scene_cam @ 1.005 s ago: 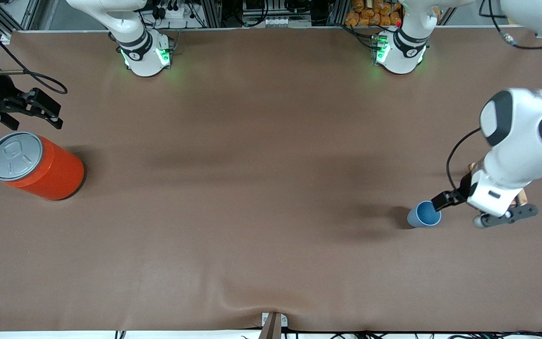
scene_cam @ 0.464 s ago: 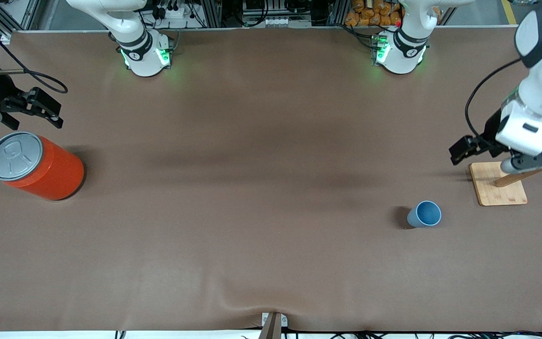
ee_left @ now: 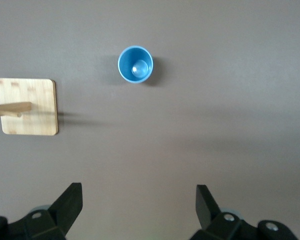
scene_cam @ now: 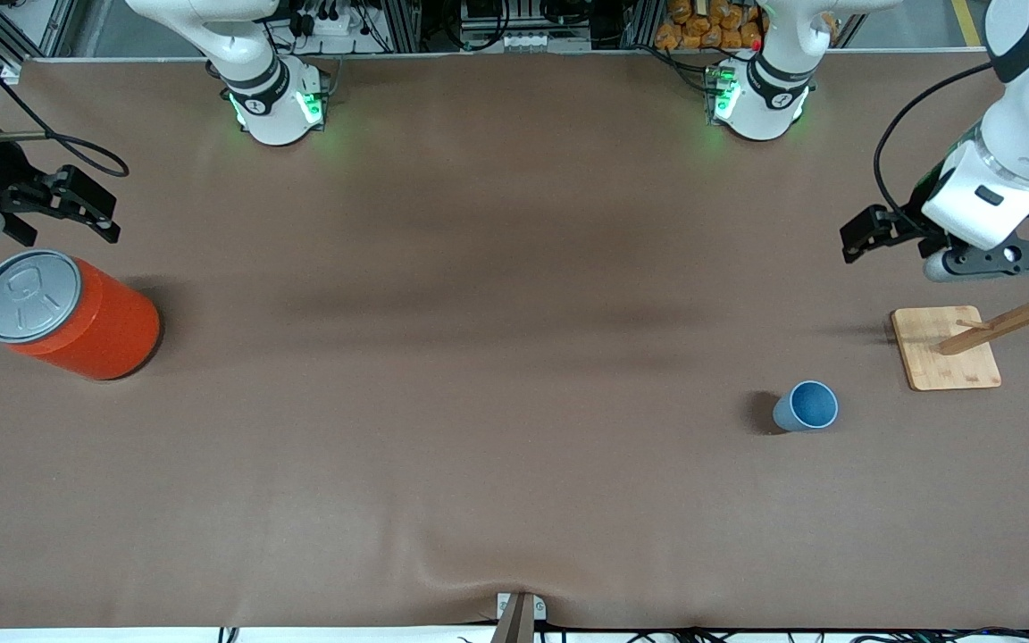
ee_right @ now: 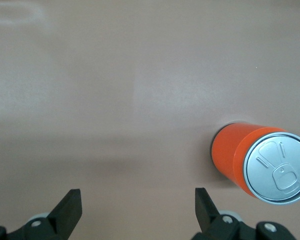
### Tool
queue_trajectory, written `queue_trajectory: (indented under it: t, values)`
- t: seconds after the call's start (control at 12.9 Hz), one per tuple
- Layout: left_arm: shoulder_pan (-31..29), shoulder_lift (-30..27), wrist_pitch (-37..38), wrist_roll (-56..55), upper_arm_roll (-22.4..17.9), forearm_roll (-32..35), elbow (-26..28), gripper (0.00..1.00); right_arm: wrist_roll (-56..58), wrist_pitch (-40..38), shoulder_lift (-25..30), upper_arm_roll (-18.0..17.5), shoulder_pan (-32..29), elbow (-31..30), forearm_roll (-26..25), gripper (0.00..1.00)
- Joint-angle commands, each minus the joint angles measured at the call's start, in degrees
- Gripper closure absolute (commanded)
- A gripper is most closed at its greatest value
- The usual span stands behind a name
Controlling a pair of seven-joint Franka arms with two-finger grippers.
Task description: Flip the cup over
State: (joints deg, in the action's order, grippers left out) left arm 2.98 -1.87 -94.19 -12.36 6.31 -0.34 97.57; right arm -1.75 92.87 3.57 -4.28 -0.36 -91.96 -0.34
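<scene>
- The table (scene_cam: 497, 357) is covered in brown cloth.
- The orange can (scene_cam: 68, 314) stands upright with its grey lid up, at the right arm's end of the table.
- The wooden stand (scene_cam: 945, 348), a flat square base with a pegged post, sits at the left arm's end.
- The left gripper (scene_cam: 872, 234) hangs over bare cloth near the stand, its fingers (ee_left: 70, 202) spread wide apart and holding nothing.
- The right gripper (scene_cam: 68, 207) waits in the air close to the can, its fingers (ee_right: 69, 210) also wide apart and empty.
- The cup (scene_cam: 806, 406), small and light blue, stands upright with its mouth up, beside the stand and nearer the front camera, well apart from both grippers.
</scene>
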Motion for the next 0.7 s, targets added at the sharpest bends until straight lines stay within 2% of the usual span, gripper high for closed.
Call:
queue_trajectory:
  t: [0.0,0.23,0.62]
  values:
    - [-0.6,-2.5,2.2,2.9,0.1,-1.1,0.3,0.00,0.8,-1.4,-0.8,0.0,-0.3,1.5,0.2,0.00]
    - [-0.7,-2.7,5.1,3.8,-0.4,-1.1,-1.8,0.00,1.2,-1.5,-0.8,0.2,-0.4,1.5,0.2,0.00]
    - [-0.7,-2.9,5.2,3.8,-0.5,-0.3,-4.5,0.00,1.5,-1.4,-0.8,0.7,-0.3,1.5,0.2,0.00]
